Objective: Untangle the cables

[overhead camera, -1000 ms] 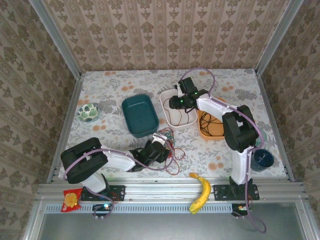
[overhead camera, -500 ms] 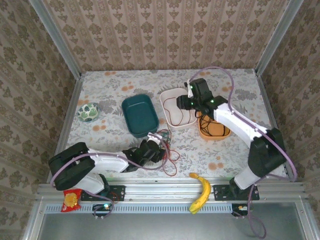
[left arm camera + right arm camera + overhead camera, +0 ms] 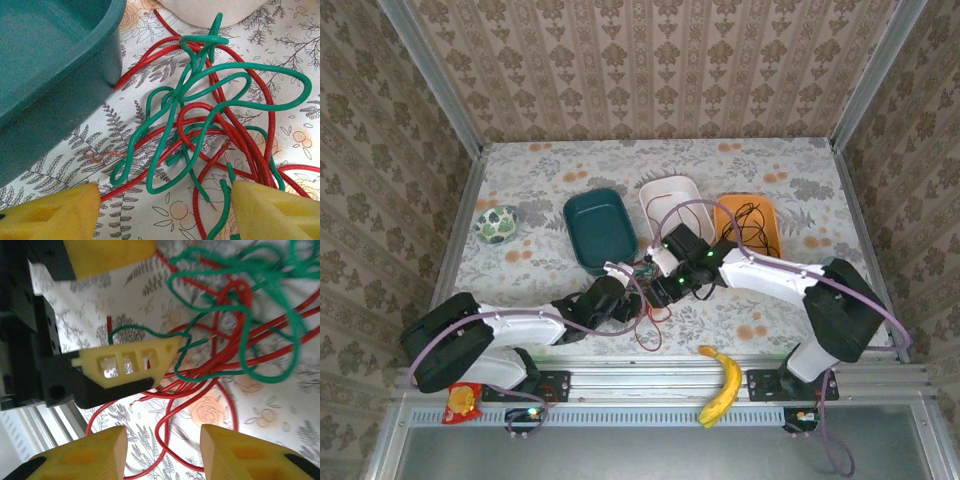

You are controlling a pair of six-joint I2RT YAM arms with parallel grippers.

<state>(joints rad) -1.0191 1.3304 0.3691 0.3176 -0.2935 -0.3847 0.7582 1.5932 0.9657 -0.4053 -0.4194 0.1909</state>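
Observation:
A tangle of red cables (image 3: 657, 312) and green cables (image 3: 646, 271) lies on the table in front of the teal bin. In the left wrist view the green cable (image 3: 199, 98) loops over the red cable (image 3: 254, 131). My left gripper (image 3: 162, 216) hovers open just short of them, with a green strand beside its right finger. My left gripper (image 3: 632, 288) and right gripper (image 3: 663, 284) meet at the tangle. My right gripper (image 3: 162, 456) is open above a red cable loop (image 3: 165, 426), facing the left gripper's finger (image 3: 131, 365). Black cables (image 3: 744, 228) lie in the orange tray (image 3: 769, 212).
The teal bin (image 3: 599, 229) and white tray (image 3: 672, 196) stand just behind the tangle. A banana (image 3: 721, 384) lies at the near edge. A patterned bowl (image 3: 498, 224) sits at the left. A snack packet (image 3: 464, 400) lies by the left base.
My right arm swung from over the white tray down to the red and green tangle, opposite the left gripper. My left gripper edged back to the left.

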